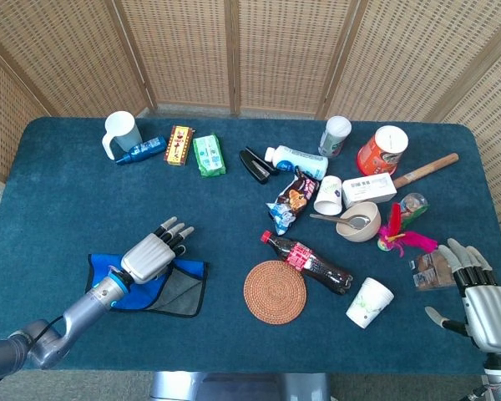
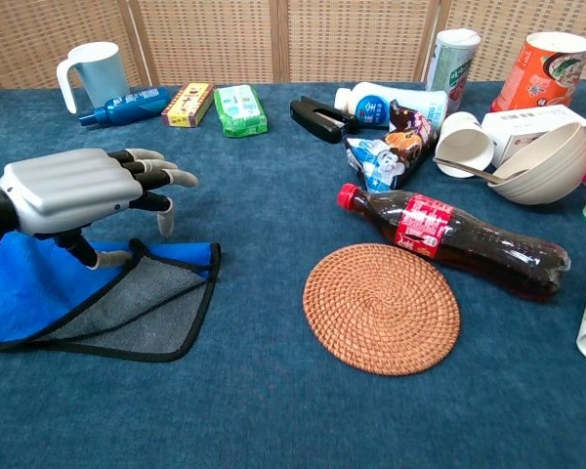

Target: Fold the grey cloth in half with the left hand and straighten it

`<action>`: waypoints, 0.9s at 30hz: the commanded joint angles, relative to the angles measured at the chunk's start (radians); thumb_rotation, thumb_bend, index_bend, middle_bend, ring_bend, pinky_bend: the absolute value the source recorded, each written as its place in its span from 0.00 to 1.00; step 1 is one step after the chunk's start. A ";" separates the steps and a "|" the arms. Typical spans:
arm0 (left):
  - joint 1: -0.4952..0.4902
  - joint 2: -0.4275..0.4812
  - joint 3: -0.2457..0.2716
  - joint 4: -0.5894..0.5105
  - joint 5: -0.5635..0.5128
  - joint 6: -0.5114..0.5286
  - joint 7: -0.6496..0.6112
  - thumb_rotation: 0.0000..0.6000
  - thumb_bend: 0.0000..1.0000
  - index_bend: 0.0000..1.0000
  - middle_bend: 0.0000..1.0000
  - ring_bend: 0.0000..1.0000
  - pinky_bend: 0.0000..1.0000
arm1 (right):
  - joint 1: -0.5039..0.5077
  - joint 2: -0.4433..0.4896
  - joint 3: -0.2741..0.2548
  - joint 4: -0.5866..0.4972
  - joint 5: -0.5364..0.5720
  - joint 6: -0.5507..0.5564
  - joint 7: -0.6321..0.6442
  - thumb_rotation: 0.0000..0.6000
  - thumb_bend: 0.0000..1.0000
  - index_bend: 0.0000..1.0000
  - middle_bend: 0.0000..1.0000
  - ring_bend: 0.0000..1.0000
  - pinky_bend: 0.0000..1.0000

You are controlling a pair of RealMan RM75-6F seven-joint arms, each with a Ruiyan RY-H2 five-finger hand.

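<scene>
Left hand [image 2: 73, 191] hovers open-fingered over folded grey cloth's [image 2: 142, 303] far edge.

Around the left hand [image 1: 153, 255] and the cloth [image 2: 127, 303] beneath it the table [image 1: 58, 200] lay bare on every side, the nearest obstacle being the woven coaster [image 1: 275, 291] well off toward the middle, with the cola bottle [image 1: 309, 262] lying on its side just behind it. The back edge carried a row (mug [image 1: 120, 133], blue bottle [image 1: 142, 150], two small packets) well apart from the cloth. The right hand [image 1: 478, 296] sat hemmed in more tightly, with a paper cup [image 1: 369, 302], a shuttlecock [image 1: 405, 237] and a bowl [image 1: 359, 221] crowding the table between it and the centre.
</scene>
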 commanded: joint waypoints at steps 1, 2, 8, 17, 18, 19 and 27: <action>-0.003 -0.003 -0.001 0.003 0.000 -0.001 0.007 1.00 0.40 0.35 0.00 0.00 0.06 | 0.000 0.000 0.000 0.000 0.000 0.001 0.000 1.00 0.12 0.00 0.00 0.00 0.12; -0.004 -0.005 -0.002 0.003 0.000 -0.003 0.011 1.00 0.40 0.36 0.00 0.00 0.06 | -0.001 0.000 0.000 0.000 -0.001 0.002 0.000 1.00 0.12 0.00 0.00 0.00 0.12; -0.009 -0.012 -0.004 0.001 -0.007 -0.011 0.028 1.00 0.40 0.43 0.00 0.00 0.06 | -0.002 0.002 0.000 -0.002 -0.001 0.004 0.004 1.00 0.12 0.00 0.00 0.00 0.12; -0.009 -0.018 -0.004 0.005 -0.015 -0.015 0.043 1.00 0.40 0.48 0.00 0.00 0.07 | -0.003 0.006 -0.001 -0.003 -0.004 0.007 0.011 1.00 0.12 0.00 0.00 0.00 0.12; -0.009 -0.018 -0.004 0.005 -0.015 -0.014 0.044 1.00 0.40 0.49 0.00 0.00 0.07 | -0.003 0.006 -0.001 -0.004 -0.005 0.008 0.012 1.00 0.12 0.00 0.00 0.00 0.12; -0.009 -0.018 -0.004 0.005 -0.016 -0.013 0.044 1.00 0.40 0.49 0.00 0.00 0.07 | -0.004 0.007 -0.002 -0.004 -0.005 0.008 0.014 1.00 0.12 0.00 0.00 0.00 0.12; -0.006 -0.015 -0.003 0.004 -0.015 -0.003 0.045 1.00 0.40 0.52 0.00 0.00 0.07 | -0.004 0.007 -0.003 -0.005 -0.007 0.007 0.013 1.00 0.12 0.00 0.00 0.00 0.12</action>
